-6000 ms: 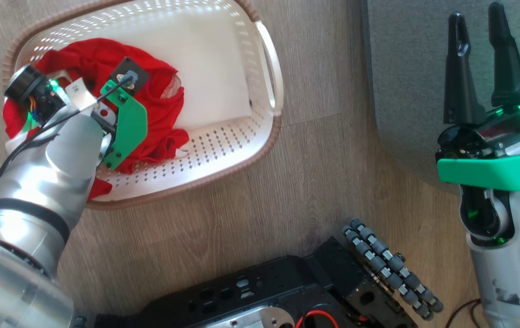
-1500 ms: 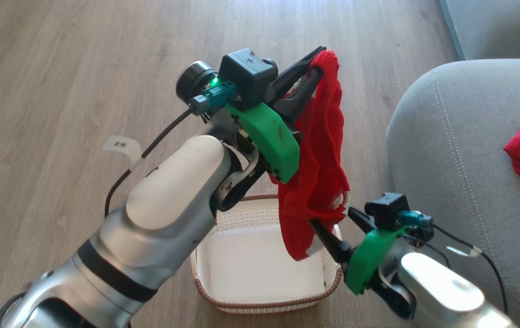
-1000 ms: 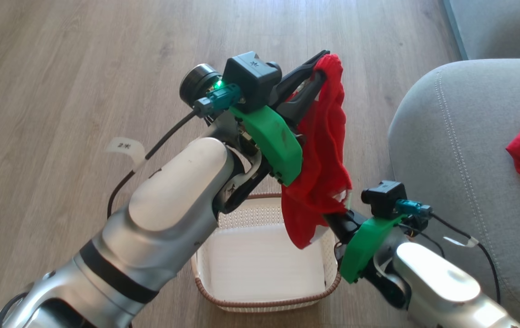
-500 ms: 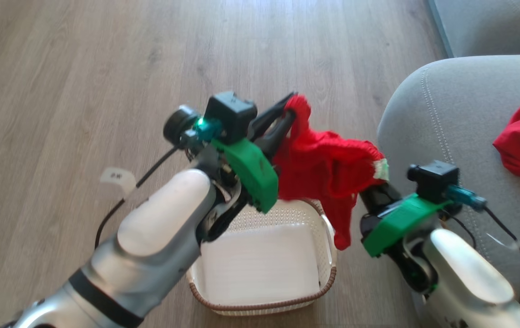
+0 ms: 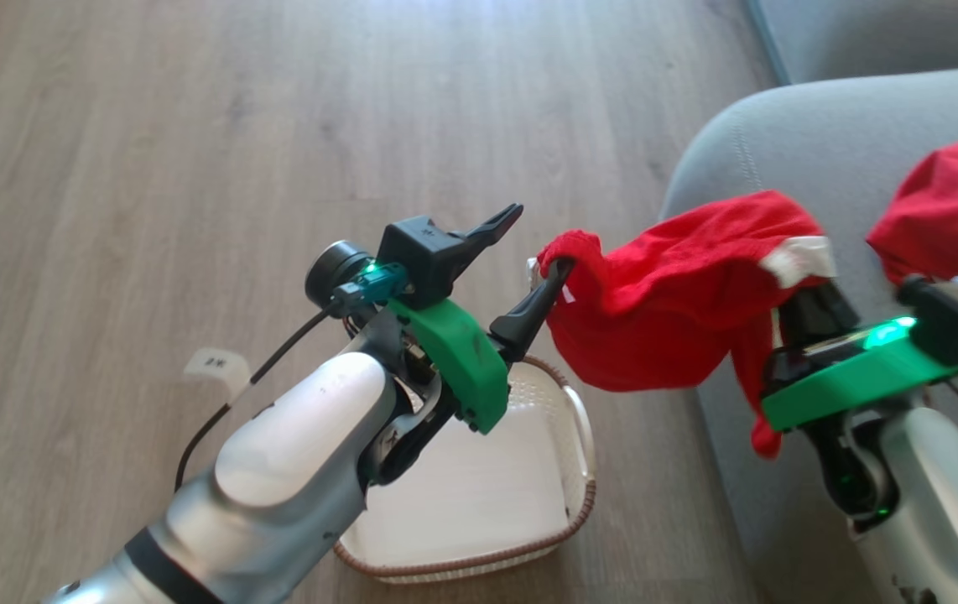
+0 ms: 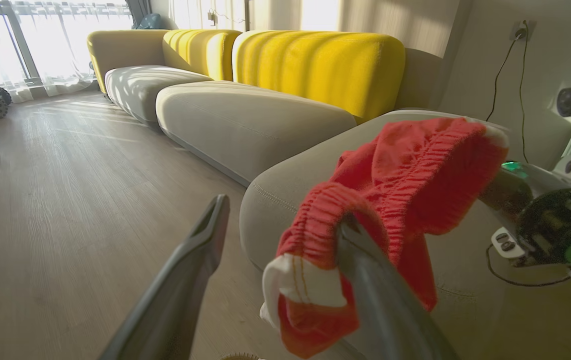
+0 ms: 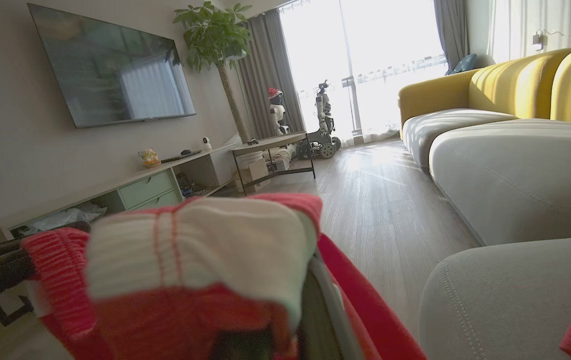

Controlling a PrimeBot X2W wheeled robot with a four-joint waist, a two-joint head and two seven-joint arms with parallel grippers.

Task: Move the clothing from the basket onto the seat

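A red garment (image 5: 680, 302) with a white band stretches in the air between my two grippers, over the edge of the grey seat (image 5: 781, 143). My left gripper (image 5: 539, 239) stands open; the garment's waistband is still hooked over its lower finger (image 6: 365, 270). My right gripper (image 5: 806, 294) is shut on the garment's other end, with its fingers hidden under the white band (image 7: 200, 245). Another red garment (image 5: 949, 210) lies on the seat. Below my left arm the cream basket (image 5: 580, 436) stands on the floor with nothing in it.
Wood floor (image 5: 194, 126) spreads to the left. A second grey cushion (image 6: 245, 120) with yellow backrests (image 6: 315, 65) lies beyond the seat. A TV (image 7: 110, 75), a low cabinet, a plant, a side table (image 7: 270, 150) and other robots stand farther off.
My left gripper has opened and no longer clamps the garment. My right gripper has carried its end to the right, over the seat's edge, stretching the cloth. The head camera has turned right.
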